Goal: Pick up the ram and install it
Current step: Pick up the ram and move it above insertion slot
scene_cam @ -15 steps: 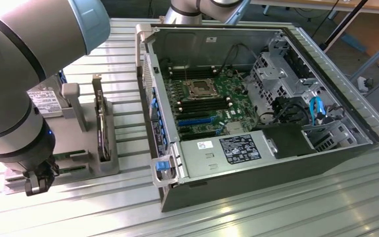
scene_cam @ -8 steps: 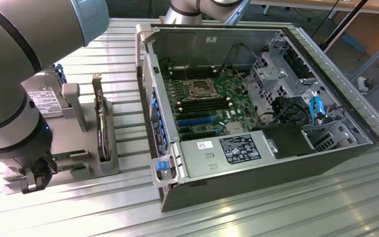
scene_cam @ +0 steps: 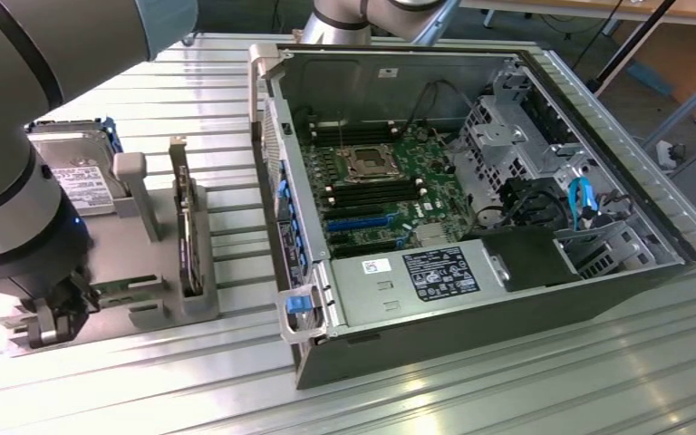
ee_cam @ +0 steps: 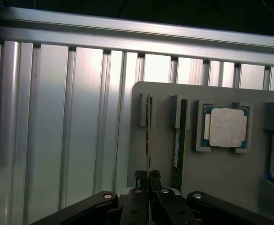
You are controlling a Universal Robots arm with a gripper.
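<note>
Jaws pinch ram — lifted just above holder.

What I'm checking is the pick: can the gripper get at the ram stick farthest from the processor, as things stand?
Very likely yes: the gripper sits astride that ram, its fingers closed against both faces, with nothing between. The second stick stands apart, clear of the fingers.

The ram is olive-green, the tray grey, the fingers black.
</note>
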